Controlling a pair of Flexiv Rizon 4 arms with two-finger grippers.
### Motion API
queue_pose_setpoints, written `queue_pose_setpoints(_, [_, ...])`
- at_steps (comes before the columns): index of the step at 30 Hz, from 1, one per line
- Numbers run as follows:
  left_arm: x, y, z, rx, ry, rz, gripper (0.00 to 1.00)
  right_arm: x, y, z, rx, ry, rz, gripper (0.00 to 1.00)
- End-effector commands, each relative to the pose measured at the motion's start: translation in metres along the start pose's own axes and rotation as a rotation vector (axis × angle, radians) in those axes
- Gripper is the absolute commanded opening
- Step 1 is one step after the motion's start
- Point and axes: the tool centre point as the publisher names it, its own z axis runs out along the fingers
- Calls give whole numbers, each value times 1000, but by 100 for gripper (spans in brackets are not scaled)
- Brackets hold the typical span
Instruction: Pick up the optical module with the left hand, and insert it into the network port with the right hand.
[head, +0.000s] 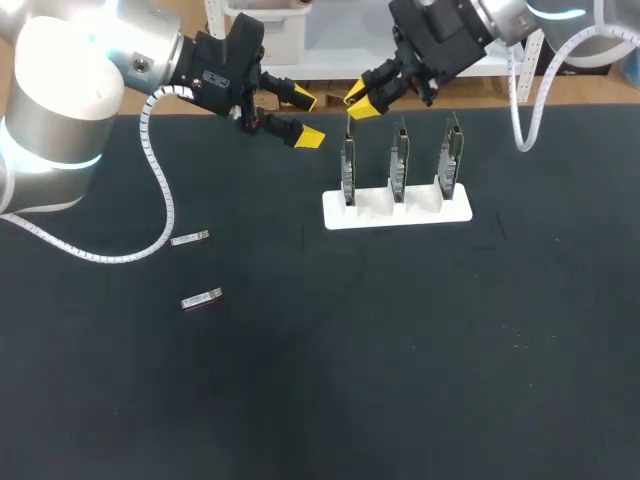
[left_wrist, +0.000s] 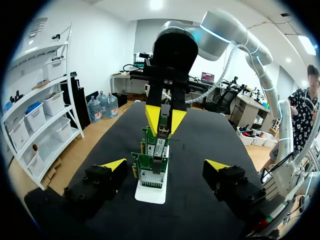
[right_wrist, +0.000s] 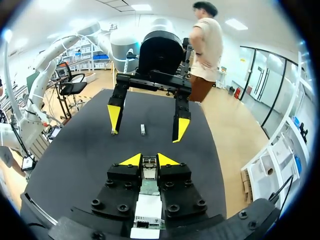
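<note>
Head view, upper centre: right gripper (head: 360, 101) enters from the upper right, its yellow tips pinching the optical module (right_wrist: 148, 165) from both sides. It is directly above the leftmost card (head: 348, 170) of three standing upright in a white stand (head: 395, 215). Left wrist view: the module's lower end meets that card's top edge; cannot tell whether it sits in the port. Left gripper (head: 306, 117) hangs just left of the right one, upper centre-left, jaws spread wide. Two other cards (head: 400, 160) stand further right in the same stand. Two loose modules (head: 188, 238) lie flat on the black table (head: 400, 380) at mid-left, well apart from the stand.
</note>
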Motion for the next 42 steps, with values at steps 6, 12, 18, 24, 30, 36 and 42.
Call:
queue_pose_setpoints(6, [-2,1,1,0,8,-4,100,-1,0,4,4,-2,-4,0])
queue_pose_setpoints(12, [-2,1,1,0,8,-4,100,3,-1,6,4,14,-4,0])
queue_pose_setpoints(18, [-2,1,1,0,8,-4,100,4,-3,8,10,20,-4,0])
queue_pose_setpoints(24, [-2,1,1,0,8,-4,100,0,-2,7,6,12,-8,0])
queue_pose_setpoints(30, [-2,1,1,0,8,-4,100,0,-2,6,7,10,-7,0])
queue_pose_setpoints(36, [-2,1,1,0,8,-4,100,3,-3,7,13,17,-1,0])
queue_pose_setpoints(42, [-2,1,1,0,8,-4,100,4,-1,8,21,16,12,0])
